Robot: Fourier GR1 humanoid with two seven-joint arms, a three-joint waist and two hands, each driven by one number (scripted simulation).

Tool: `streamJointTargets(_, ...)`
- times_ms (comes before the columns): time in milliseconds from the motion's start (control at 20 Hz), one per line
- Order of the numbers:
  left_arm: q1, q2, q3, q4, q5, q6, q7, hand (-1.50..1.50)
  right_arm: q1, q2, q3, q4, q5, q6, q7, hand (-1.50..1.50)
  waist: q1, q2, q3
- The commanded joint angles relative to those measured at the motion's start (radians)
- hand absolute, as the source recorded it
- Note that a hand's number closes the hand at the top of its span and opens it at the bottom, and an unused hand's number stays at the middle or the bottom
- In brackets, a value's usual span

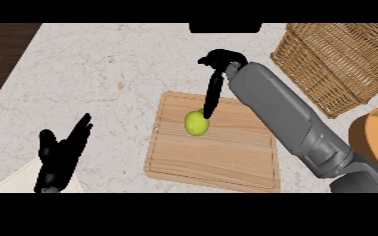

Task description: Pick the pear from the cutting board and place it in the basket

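A yellow-green pear [196, 124] lies on the wooden cutting board [221, 165], near its upper left part. My right hand [216, 77] hangs above it at the end of the grey forearm, fingers pointing straight down so their tips overlap the pear's top right side in view, not yet at the pear; the fingers are not curled round it. The wicker basket [332, 62] stands at the upper right, beyond the board. My left hand [63, 155] rests open at the lower left, fingers up, away from the board.
The speckled light counter [96, 80] stretches left of the board. A dark strip [15, 45] borders it at the far left. An orange-brown round object [365, 135] shows at the right edge, below the basket.
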Motion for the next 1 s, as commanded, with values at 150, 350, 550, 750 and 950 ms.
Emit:
streamJointTargets(150, 0.07, -0.015, -0.002, 0.07, 0.002, -0.053, -0.007, 0.0, 0.083, -0.012, 0.002, -0.09, 0.052, 0.015, 0.025, -1.5, -0.002, 0.004, -0.011)
streamJointTargets(350, 0.032, -0.016, 0.014, 0.012, -0.005, -0.028, 0.084, 0.0, 0.082, 0.013, -0.031, -0.058, 0.095, -0.009, -0.011, -1.5, 0.006, 0.007, -0.01)
streamJointTargets(550, 0.008, -0.052, 0.008, 0.036, -0.032, -0.009, 0.082, 0.0, 0.113, 0.082, -0.01, 0.022, 0.18, -0.096, -0.094, -1.5, 0.016, 0.012, -0.01)
streamJointTargets(750, 0.053, -0.043, 0.001, -0.027, -0.054, -0.009, 0.103, 0.0, 0.109, 0.086, -0.03, 0.048, 0.201, -0.063, -0.099, -1.5, 0.018, 0.01, -0.01)
streamJointTargets(950, 0.044, -0.035, 0.027, -0.015, -0.052, -0.035, 0.091, 0.0, 0.126, 0.122, -0.021, 0.047, 0.208, -0.001, -0.036, -1.5, 0.011, 0.008, -0.01)
